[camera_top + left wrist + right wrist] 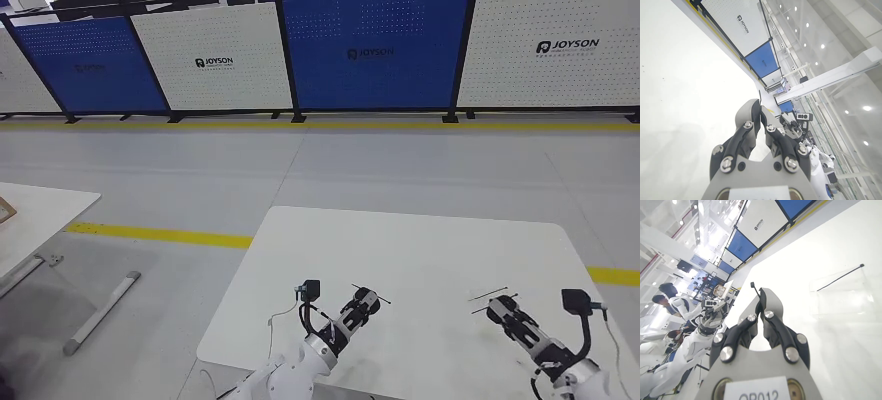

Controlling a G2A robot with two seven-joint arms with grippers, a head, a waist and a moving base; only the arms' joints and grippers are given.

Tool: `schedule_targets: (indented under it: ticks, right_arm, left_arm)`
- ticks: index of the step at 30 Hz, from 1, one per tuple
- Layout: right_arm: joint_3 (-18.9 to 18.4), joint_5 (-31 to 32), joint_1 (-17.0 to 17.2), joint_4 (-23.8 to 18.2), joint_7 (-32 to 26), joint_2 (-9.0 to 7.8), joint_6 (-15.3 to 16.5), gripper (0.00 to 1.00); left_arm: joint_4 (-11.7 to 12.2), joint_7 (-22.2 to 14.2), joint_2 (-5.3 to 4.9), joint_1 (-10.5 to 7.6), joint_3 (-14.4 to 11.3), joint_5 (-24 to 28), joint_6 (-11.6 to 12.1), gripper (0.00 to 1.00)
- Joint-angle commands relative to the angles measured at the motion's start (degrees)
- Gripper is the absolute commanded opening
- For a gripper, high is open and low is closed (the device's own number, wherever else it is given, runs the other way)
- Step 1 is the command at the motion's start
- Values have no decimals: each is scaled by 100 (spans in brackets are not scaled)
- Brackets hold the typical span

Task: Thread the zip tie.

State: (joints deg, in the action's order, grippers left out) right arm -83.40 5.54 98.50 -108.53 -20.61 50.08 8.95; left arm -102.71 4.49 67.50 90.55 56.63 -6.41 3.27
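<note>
My left gripper (760,106) is shut on a thin black zip tie (759,95), whose short pointed end sticks out past the fingertips. In the top view the left gripper (366,297) hovers near the front left of the white table (430,250). My right gripper (760,294) is shut on another black zip tie (754,287), with its square head protruding beyond the fingertips. The right gripper (500,305) is near the table's front right. The two grippers are well apart. A third zip tie (840,277) lies loose on a clear plastic tray (840,302).
The tray sits on the table close beside my right gripper. The table's far half is bare white surface. A second white table (40,205) stands off to the left across grey floor. Blue and white pegboard panels (375,50) line the back.
</note>
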Motion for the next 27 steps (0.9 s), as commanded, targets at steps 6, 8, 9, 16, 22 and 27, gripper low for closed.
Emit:
schedule_targets:
  ticks: [6,8,9,16,22,27]
  right_arm:
    - [325,170,-161,-88,25,62,-213,0]
    - [325,170,-161,-88,25,62,-213,0]
    - [325,170,-161,-88,25,62,-213,0]
    - [325,177,-161,-91,97,69,-235,0]
    - [786,388,-112,-258,807,194,-181,0]
    - [1446,657,-350,-159,1308,347,-266,0]
  left_arm:
    - [0,0,0,0,0,0,0,0]
    - [0,0,0,0,0,0,0,0]
    - [0,0,0,0,0,0,0,0]
    - [0,0,0,0,0,0,0,0]
    - [0,0,0,0,0,0,0,0]
    - [0,0,0,0,0,0,0,0]
